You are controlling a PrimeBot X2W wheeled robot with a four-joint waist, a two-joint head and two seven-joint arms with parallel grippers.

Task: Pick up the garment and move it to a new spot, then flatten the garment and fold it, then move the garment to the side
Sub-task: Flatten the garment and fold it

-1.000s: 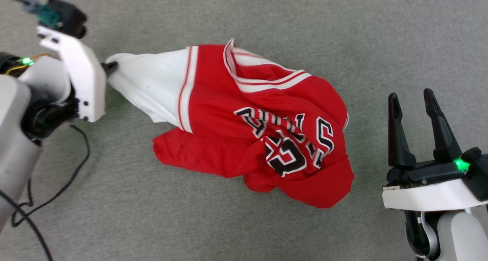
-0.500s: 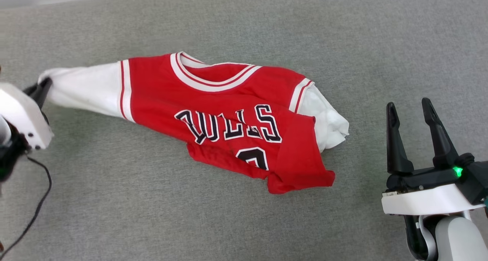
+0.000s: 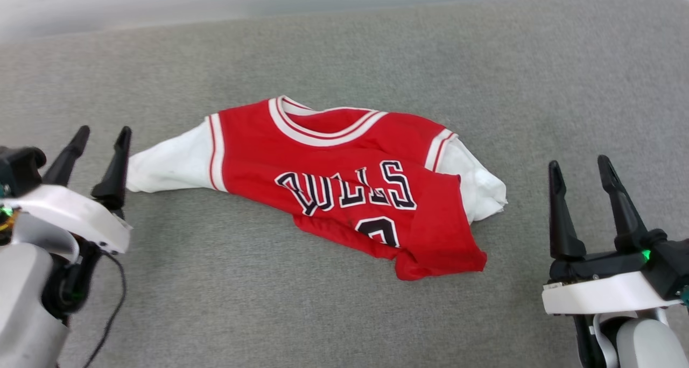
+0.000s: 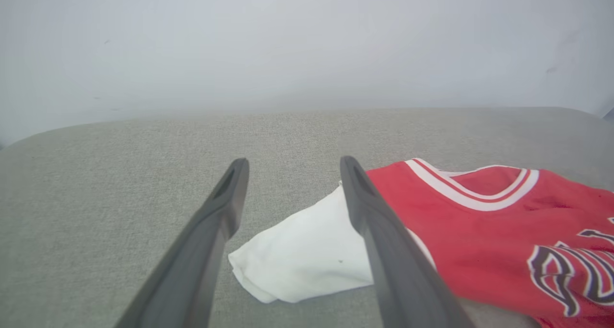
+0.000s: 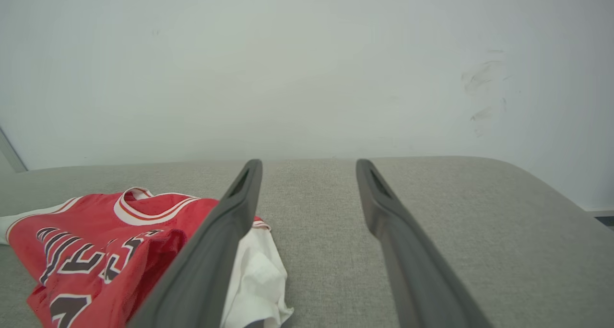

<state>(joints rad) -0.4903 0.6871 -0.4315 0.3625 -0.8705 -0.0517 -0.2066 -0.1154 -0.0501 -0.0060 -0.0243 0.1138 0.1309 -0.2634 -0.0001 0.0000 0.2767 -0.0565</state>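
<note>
The garment (image 3: pixel 344 188), a red jersey with white sleeves, a striped collar and black "BULLS" lettering, lies partly crumpled on the grey surface; its lower right part is folded over the number. In the left wrist view the garment (image 4: pixel 484 232) shows with its white left sleeve stretched out flat. My left gripper (image 3: pixel 102 136) stands open just left of that sleeve's tip, holding nothing; the same gripper (image 4: pixel 292 167) frames the sleeve end between its fingers. My right gripper (image 3: pixel 578 166) is open and empty to the right of the garment (image 5: pixel 96 241); it (image 5: pixel 309 167) points at the wall.
The grey cushioned surface (image 3: pixel 226 303) spreads around the jersey, with its far edge meeting a pale wall (image 3: pixel 161 2). A black cable (image 3: pixel 110 314) hangs by my left arm at the lower left.
The left gripper, shut on the white sleeve in both earlier frames, has opened, let it go and drawn back. The jersey was dragged out leftward and pulled straighter. The head camera shifted.
</note>
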